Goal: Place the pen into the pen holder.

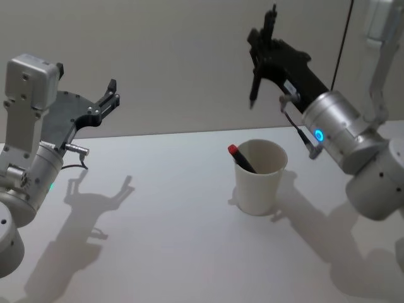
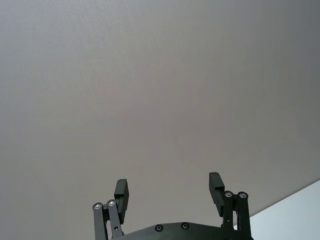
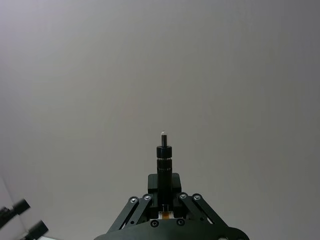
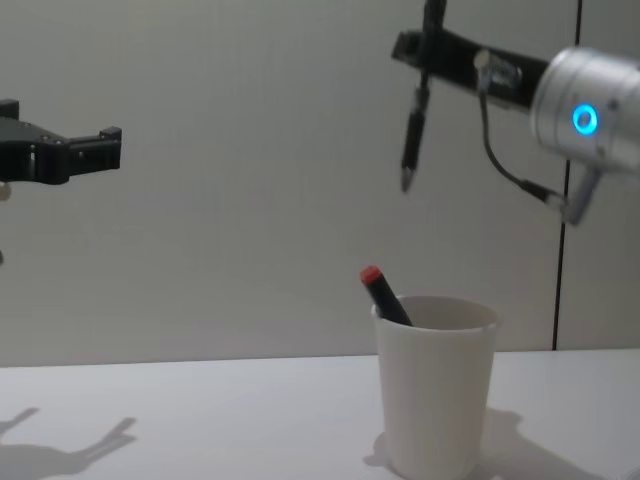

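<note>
My right gripper [image 1: 260, 39] is raised high at the back right, shut on a black pen [image 1: 255, 79] that hangs upright with its tip down. The pen [image 4: 411, 135] is well above the pen holder [image 4: 435, 400] and a little to its left. In the right wrist view the pen [image 3: 164, 156] stands between the shut fingers. The pen holder [image 1: 260, 188], a white paper cup, stands upright on the table and holds a black pen with a red cap [image 1: 239, 158] leaning to the left. My left gripper [image 1: 111, 96] is held up at the left, open and empty [image 2: 170, 192].
The white table [image 1: 158, 240] stretches in front of a plain grey wall. A thin dark seam [image 1: 341, 44] runs down the wall behind the right arm. Shadows of both arms lie on the tabletop.
</note>
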